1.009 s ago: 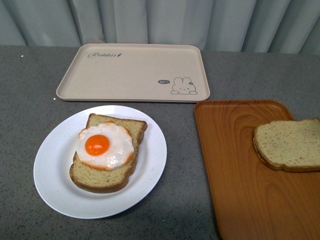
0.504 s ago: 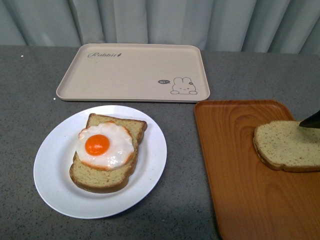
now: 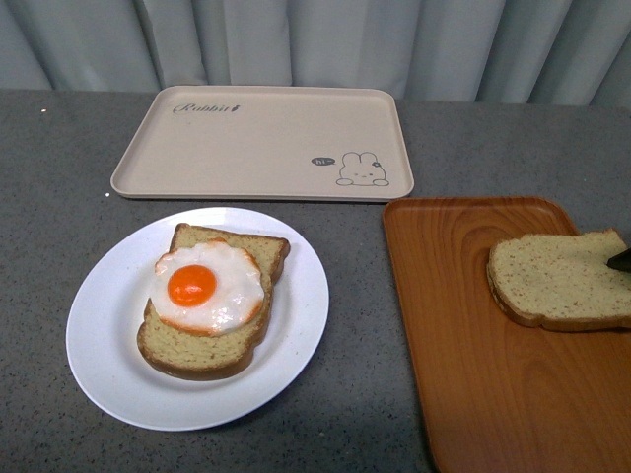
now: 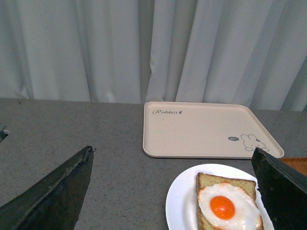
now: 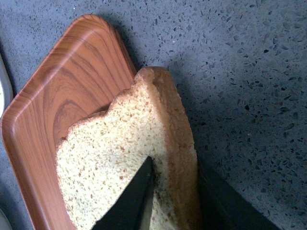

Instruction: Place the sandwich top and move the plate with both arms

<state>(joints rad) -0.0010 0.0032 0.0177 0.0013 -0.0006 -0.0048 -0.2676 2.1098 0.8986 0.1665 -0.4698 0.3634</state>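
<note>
The far tray [image 3: 261,138] lies at the middle of the counter's [image 3: 59,158] far edge, with a curtain [image 3: 325,44] behind it. In front of it, toward the front-left corner, sits the plate [image 3: 104,345], with a bread slice [image 3: 197,357] on it and an egg [image 3: 209,286] on the slice. The right-hand tray [image 3: 483,394] fills the front-right corner, apart from the plate. The sandwich top [image 3: 552,281] lies on it by the counter's right edge, overhanging the tray's rim, with the right gripper [image 5: 177,203] straddling its outer crust.

Grey speckled stone tabletop [image 3: 59,177] before pale, pleated curtains [image 3: 296,39]
</note>
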